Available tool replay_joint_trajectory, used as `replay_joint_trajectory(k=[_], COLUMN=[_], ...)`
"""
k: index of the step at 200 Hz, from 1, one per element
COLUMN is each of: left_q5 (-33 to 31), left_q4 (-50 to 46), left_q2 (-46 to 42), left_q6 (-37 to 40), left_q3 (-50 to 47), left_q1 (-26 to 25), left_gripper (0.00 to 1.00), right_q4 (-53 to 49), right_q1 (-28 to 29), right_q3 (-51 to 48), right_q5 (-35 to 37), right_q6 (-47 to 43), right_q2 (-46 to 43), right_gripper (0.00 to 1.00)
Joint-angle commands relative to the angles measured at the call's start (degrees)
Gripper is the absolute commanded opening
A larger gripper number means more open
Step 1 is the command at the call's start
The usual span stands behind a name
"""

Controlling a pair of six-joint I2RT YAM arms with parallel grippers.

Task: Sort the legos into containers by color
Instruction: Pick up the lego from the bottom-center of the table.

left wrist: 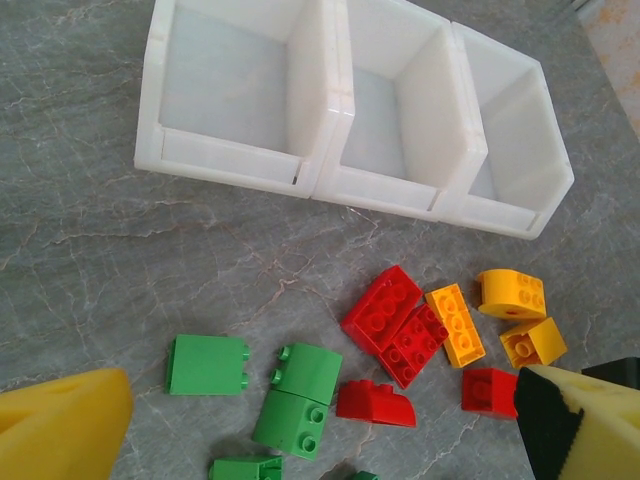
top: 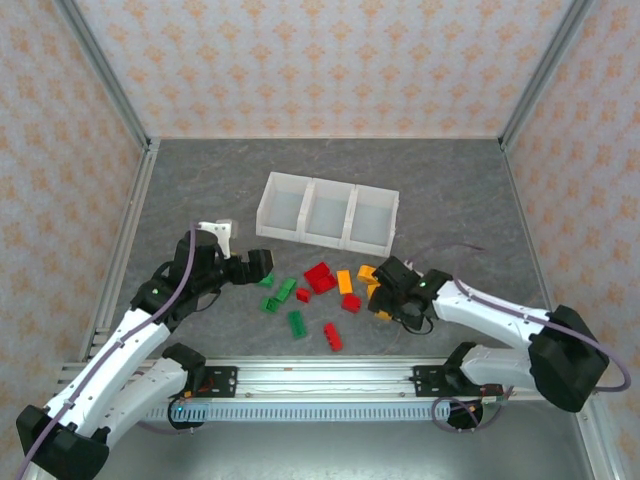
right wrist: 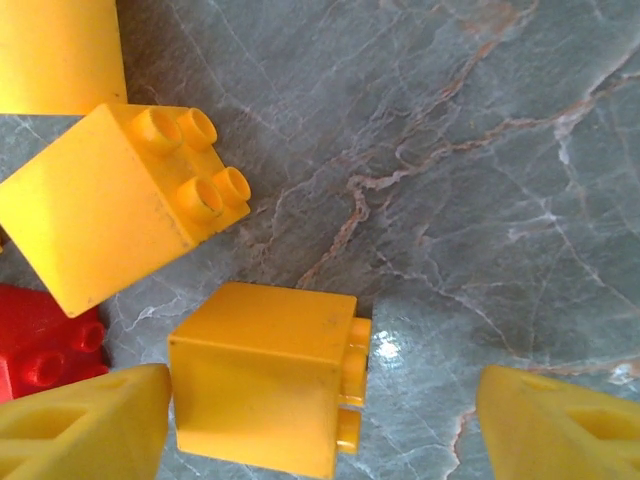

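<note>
the right hand is spread astride the small orange-yellow studded plastic brick lying on its side on the grey marbled bench, one finger touching it, studs facing the other, which stands apart.

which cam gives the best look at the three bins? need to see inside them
Left wrist. The containers sit close up across the upper frame, all three interiors open to view, no bricks seen in them. Top external has the containers whole but small and distant, beyond the loose bricks.
</note>
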Motion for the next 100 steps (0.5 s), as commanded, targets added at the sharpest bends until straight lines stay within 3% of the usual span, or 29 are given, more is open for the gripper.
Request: replay_joint_trajectory(k=[1, 55, 100], left_q5=[1.04, 1.00, -0.54], left_q4=[1.51, 1.60, 1.00], left_q2=[-0.33, 0.33, 0.24], left_q6=[1.46, 1.40, 1.09], left_q3=[-0.75, -0.80, -0.44], left_q1=[-0.26, -0.26, -0.26], left_gripper=[0.99, 0.99, 0.99], right_q4=[0.71, 0.30, -1.27], right_q1=[0.32, 0.62, 0.72], right_q3=[2.03, 4.90, 5.62], right_q5=[1.96, 2.53, 3.75], right_q6=[-1.09, -3.32, -3.87], right_q2=[2.61, 8.22, 8.02], right_gripper=[0.77, 0.71, 0.51])
